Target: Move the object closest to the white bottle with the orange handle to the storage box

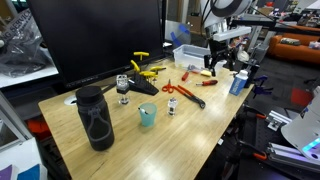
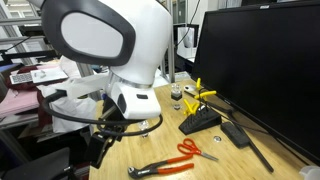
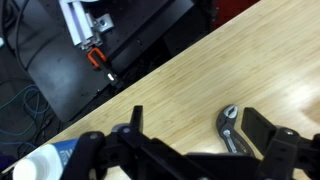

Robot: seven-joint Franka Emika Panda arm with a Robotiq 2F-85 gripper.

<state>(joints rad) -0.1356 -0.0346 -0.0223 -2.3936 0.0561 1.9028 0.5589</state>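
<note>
- The gripper (image 1: 219, 64) is held over the counter (image 1: 190, 140) at the edge on the robot's side. Its fingers (image 3: 262, 126) are spread apart and nothing is clamped.
- The head of the pliers (image 3: 228, 128) is framed between the two fingers in the wrist view. There is no contact.
- The pliers are laid flat near that same edge, as also seen in an exterior view (image 2: 160, 170).
- The white bottle (image 1: 238, 82) is stood upright right at that edge, just beside the gripper. Its top is caught low in the wrist view (image 3: 45, 165).
- The storage box (image 1: 188, 54) is placed at the far corner of the counter, beside the monitor (image 1: 100, 40) and well apart from the pliers.
- The orange scissors (image 2: 190, 150) are laid flat near the pliers, further in from the edge.
- The black bottle (image 1: 95, 120) and the teal cup (image 1: 147, 115) are stood toward the opposite end of the counter.
</note>
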